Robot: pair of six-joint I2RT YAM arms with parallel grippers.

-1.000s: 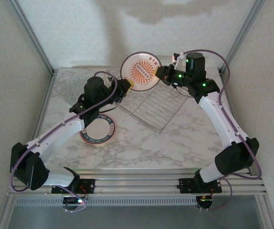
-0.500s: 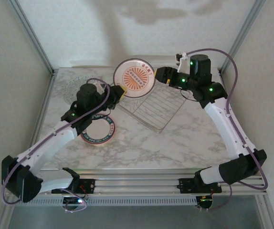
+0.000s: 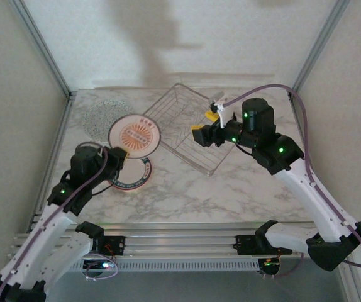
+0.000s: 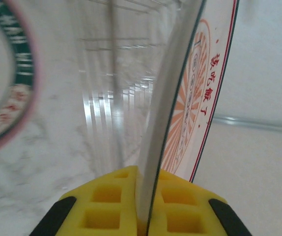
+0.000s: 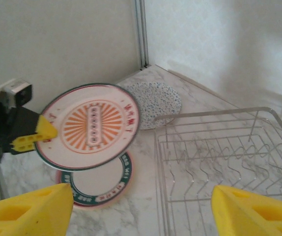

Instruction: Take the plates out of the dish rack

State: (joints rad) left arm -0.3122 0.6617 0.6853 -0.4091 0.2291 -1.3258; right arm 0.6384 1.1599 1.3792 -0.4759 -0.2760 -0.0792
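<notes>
Slippage is looming in the top view: the left gripper (image 3: 114, 155) is pinching the small round white plate with an orange sunburst (image 3: 135, 134) by its rim, left of the silver wire dish rack (image 3: 182, 114) and over a blue-rimmed white plate (image 3: 132, 181) that a drop could chip. Left wrist: the yellow pads (image 4: 106, 206) are biting only a thin edge. Right wrist: the right gripper (image 5: 141, 212) is hanging wide open, holding nothing.

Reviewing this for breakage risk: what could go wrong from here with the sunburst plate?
1. The left hand pinches the sunburst plate at its rim alone, tilted in the air; it might slip or swing.
2. The dark-rimmed plate lies partly under it, so a drop or hard set-down could chip both.
</notes>
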